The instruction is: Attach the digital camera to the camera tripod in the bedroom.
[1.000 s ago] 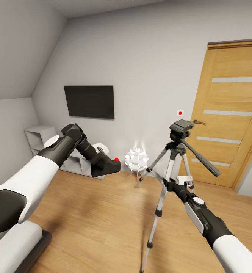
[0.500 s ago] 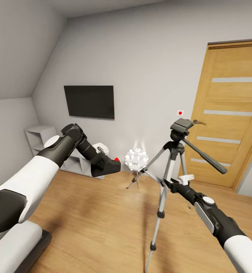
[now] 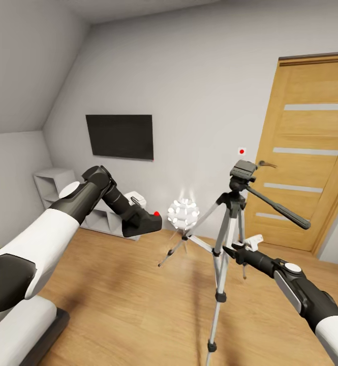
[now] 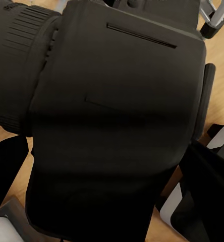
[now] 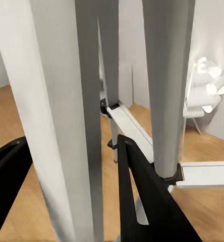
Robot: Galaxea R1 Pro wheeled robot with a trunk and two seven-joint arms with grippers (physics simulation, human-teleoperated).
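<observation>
My left gripper (image 3: 142,224) is shut on the digital camera (image 3: 151,220), a small black box with a red button (image 3: 156,214) on top, held in the air left of the tripod. In the left wrist view the camera body (image 4: 117,111) sits between the dark fingers (image 4: 213,186). The camera tripod (image 3: 223,239) stands right of centre with silver legs, a bare black head (image 3: 242,170) and a long pan handle (image 3: 278,207). My right gripper (image 3: 228,250) is shut on it partway up the legs. One leg (image 5: 51,126) sits between the fingers (image 5: 142,196).
A white ball-cluster lamp (image 3: 183,213) stands on the wood floor behind the tripod. A black TV (image 3: 119,136) hangs on the grey wall above a white shelf unit (image 3: 54,185). The oak door (image 3: 306,152) is at right, and the bed corner (image 3: 21,325) at lower left.
My right arm has swung to the right with the tripod in its grip. The tripod's front leg and pan handle have shifted right, its left foot has swung left, and it stands straighter. The left arm and camera have not moved.
</observation>
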